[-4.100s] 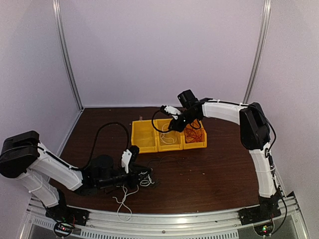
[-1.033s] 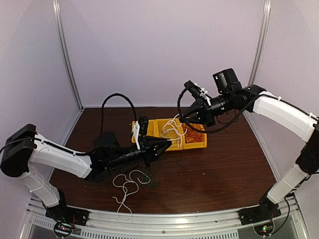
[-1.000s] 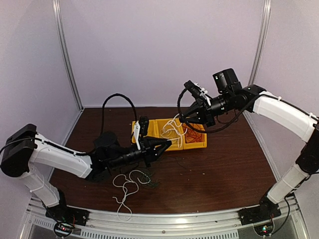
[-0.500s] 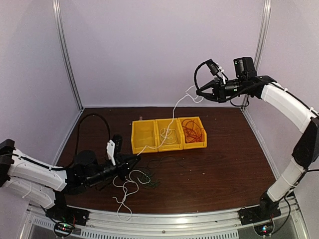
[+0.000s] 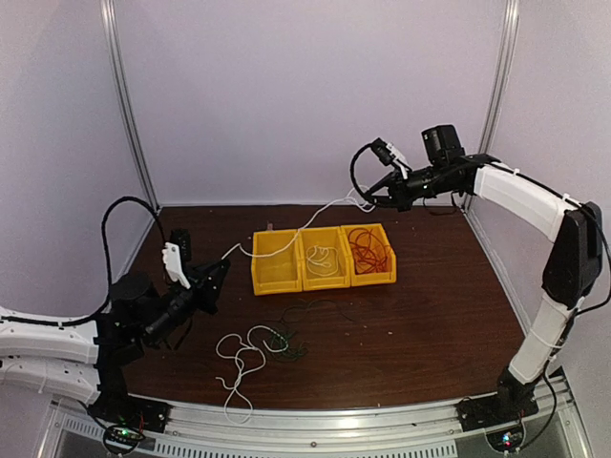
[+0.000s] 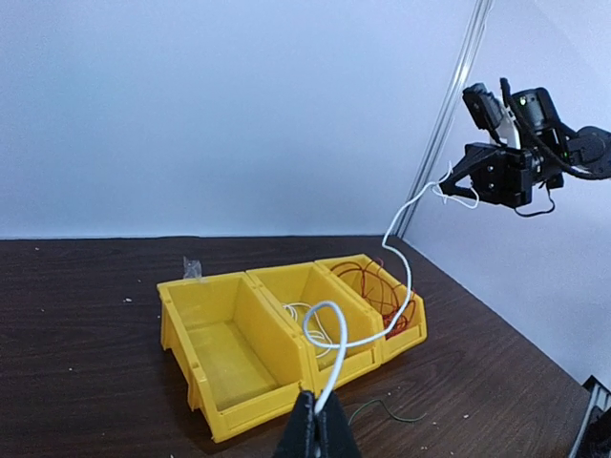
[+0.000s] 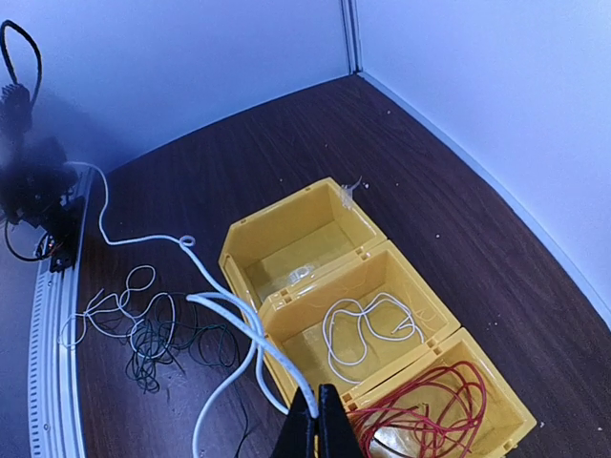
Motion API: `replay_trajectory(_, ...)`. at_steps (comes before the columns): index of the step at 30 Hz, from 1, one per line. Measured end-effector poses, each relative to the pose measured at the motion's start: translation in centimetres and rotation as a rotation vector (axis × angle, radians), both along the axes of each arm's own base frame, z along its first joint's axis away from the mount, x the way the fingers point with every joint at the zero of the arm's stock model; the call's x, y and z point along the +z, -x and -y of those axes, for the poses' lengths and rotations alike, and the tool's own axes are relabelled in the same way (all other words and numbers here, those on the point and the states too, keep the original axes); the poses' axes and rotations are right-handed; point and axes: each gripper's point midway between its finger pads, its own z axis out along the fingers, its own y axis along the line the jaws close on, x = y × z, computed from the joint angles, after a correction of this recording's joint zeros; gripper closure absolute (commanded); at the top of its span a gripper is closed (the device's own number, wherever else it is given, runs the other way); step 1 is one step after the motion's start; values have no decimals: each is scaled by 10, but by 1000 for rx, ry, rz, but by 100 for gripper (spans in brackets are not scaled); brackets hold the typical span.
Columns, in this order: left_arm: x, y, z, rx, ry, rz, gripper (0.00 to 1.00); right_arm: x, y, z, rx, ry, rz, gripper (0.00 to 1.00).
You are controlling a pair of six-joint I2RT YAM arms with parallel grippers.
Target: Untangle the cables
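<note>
A white cable (image 5: 296,229) hangs stretched in the air between my two grippers, above the yellow bins. My left gripper (image 5: 220,272) is shut on one end of it (image 6: 331,367), left of the bins. My right gripper (image 5: 367,197) is shut on the other end (image 7: 286,358), raised behind the bins. A loose tangle of white (image 5: 243,351) and dark green (image 5: 289,339) cables lies on the table in front of the bins; it also shows in the right wrist view (image 7: 143,329). The middle bin holds a white cable (image 7: 368,329). The right bin holds red cables (image 7: 434,410).
Three yellow bins stand side by side mid-table: left bin (image 5: 263,277) empty, middle bin (image 5: 326,279), right bin (image 5: 374,278). Purple walls with metal corner posts (image 5: 129,105) enclose the dark wooden table (image 5: 430,315). A metal rail (image 5: 315,420) runs along the near edge.
Both grippers have moved apart from the bins. The left gripper pulled back to the left and rose; the right gripper lifted and then came slightly down and left. The white cable now stretches between them.
</note>
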Motion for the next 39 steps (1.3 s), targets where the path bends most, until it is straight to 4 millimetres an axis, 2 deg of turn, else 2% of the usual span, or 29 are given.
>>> replay_trajectory(2, -4, -10, 15, -3, -39, -22, 100, -17, -3, -11, 6, 22, -26, 100)
replay_trajectory(8, -9, -52, 86, -41, -99, -87, 100, -81, -13, -49, 12, 101, -136, 100)
replay_trajectory(10, -18, -60, 96, -42, -99, -104, 100, -96, -18, -57, 2, 118, -163, 100)
replay_trajectory(14, -33, -79, 109, -46, -99, -137, 100, -116, -42, -63, -48, 140, -184, 100)
replay_trajectory(18, -27, -100, 129, -63, -69, -129, 100, -135, -58, -65, -93, 159, -210, 100)
replay_trajectory(21, -19, -110, 144, -78, -40, -115, 100, -147, -61, -64, -114, 170, -233, 92)
replay_trajectory(24, -20, -118, 156, -85, -25, -118, 100, -154, -67, -67, -125, 176, -252, 87)
replay_trajectory(27, -32, -127, 162, -81, -22, -139, 100, -159, -70, -70, -129, 179, -270, 70)
replay_trajectory(33, -60, -144, 159, -51, -31, -192, 100, -163, -67, -65, -138, 197, -300, 68)
replay_trajectory(39, -65, -159, 169, -46, -13, -204, 100, -150, -65, -47, -164, 194, -305, 68)
